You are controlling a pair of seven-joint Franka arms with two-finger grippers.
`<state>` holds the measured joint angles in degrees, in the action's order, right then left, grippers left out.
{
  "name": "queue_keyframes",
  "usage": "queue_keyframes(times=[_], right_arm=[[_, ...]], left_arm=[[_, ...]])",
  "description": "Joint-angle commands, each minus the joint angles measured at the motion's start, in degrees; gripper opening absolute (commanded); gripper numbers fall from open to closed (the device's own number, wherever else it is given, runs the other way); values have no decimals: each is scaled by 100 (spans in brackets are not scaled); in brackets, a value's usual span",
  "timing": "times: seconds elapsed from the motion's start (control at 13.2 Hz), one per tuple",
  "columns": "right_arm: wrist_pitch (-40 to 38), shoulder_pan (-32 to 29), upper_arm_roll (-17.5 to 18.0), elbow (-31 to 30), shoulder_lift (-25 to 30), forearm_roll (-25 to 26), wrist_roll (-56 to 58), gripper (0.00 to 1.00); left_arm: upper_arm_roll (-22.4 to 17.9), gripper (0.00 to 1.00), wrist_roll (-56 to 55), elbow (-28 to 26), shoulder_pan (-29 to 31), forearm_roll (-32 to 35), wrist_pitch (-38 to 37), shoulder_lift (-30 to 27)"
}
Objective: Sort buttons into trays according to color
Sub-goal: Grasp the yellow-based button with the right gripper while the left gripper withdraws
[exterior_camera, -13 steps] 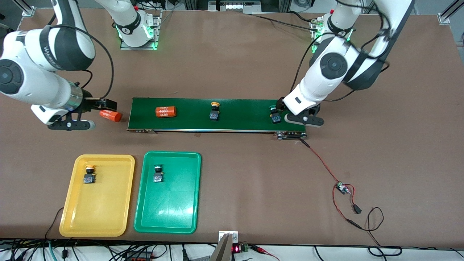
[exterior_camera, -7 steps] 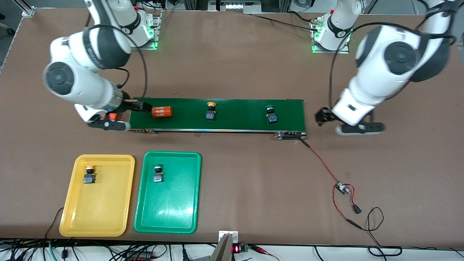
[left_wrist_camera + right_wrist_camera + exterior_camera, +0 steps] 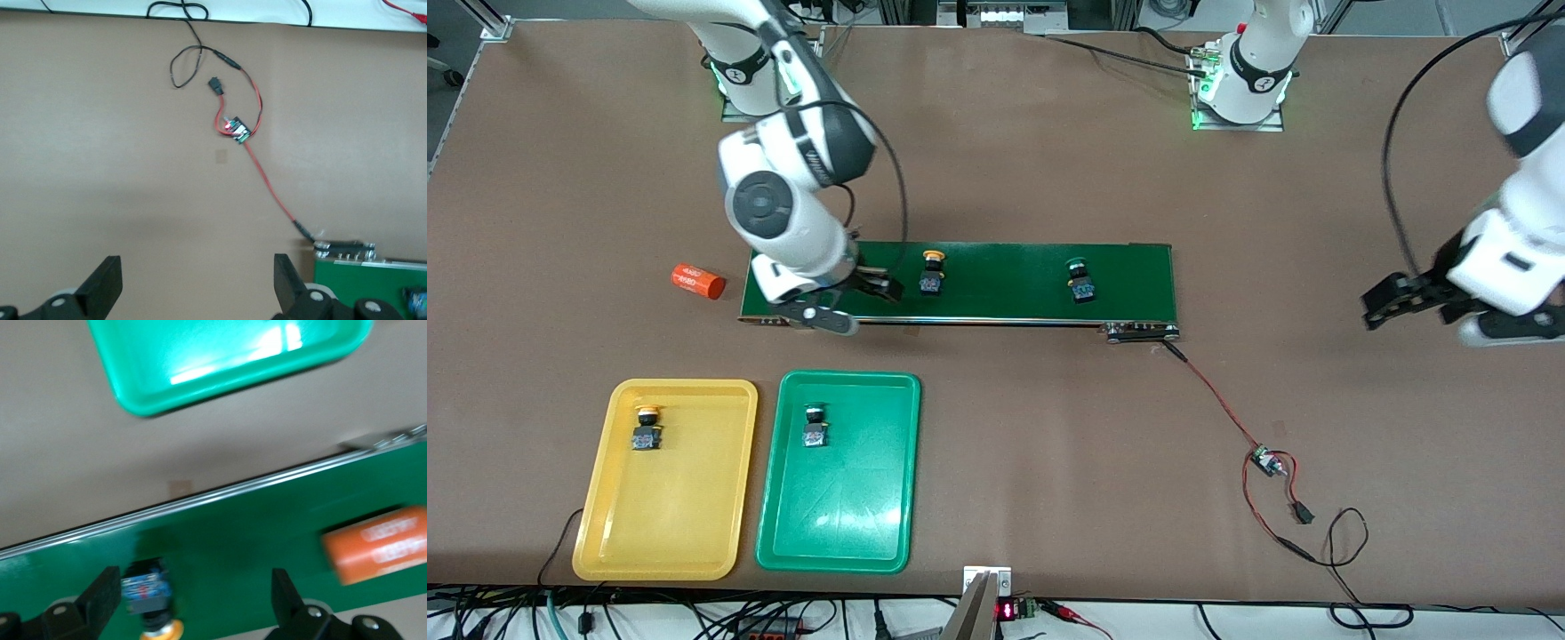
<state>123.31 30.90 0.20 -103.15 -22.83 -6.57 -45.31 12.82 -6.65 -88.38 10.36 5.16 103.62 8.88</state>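
Right claw [image 3: 889, 286] wide open, empty, over belt [image 3: 1005, 280], hiding an orange cylinder [image 3: 377, 545].

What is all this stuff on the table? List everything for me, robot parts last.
Buttons on the belt: two, one yellow, one green.
Buttons in trays: two, a yellow one in the yellow tray, a green one in the green tray.
Belt: one, dark green, mid-table.
Cylinders: two, orange; one on the table off the belt's end, one on the belt under the right arm.
Circuit board: one, small, with red and black wires.
Right gripper: open, over the belt beside the yellow button.
Left gripper: open, over bare table.
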Motion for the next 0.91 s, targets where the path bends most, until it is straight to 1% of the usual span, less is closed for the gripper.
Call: queue_keyframes(times=[0.0,0.15,0.23,0.46,0.61,0.68,0.76,0.84], right_arm=[[114,276,-56,217,-213,33,-311,100],[158,451,-56,182,-353,225,-294,100],[289,487,-56,121,-415,331,-294,100],[518,636,-56,-73,-468,367,-207,100],[518,689,-56,-187,-468,586,83,95],[518,681,-56,-196,-477,691,128,87],[492,689,-56,-240,-468,701,137,68],[475,681,-64,-284,-468,710,154,51]], left_arm=[[-856,100,610,488,-691,-147,-543,53],[-921,100,647,619,-606,-488,-894,35],[-921,100,664,673,-484,-560,-931,26],[-912,100,604,586,-465,-569,-993,-131],[-912,100,629,550,-456,-560,-1072,-141],[-921,100,656,550,-430,-560,-1072,-141],[-912,100,656,550,-421,-560,-1072,-132],[-912,100,595,550,-412,-569,-1081,-132]])
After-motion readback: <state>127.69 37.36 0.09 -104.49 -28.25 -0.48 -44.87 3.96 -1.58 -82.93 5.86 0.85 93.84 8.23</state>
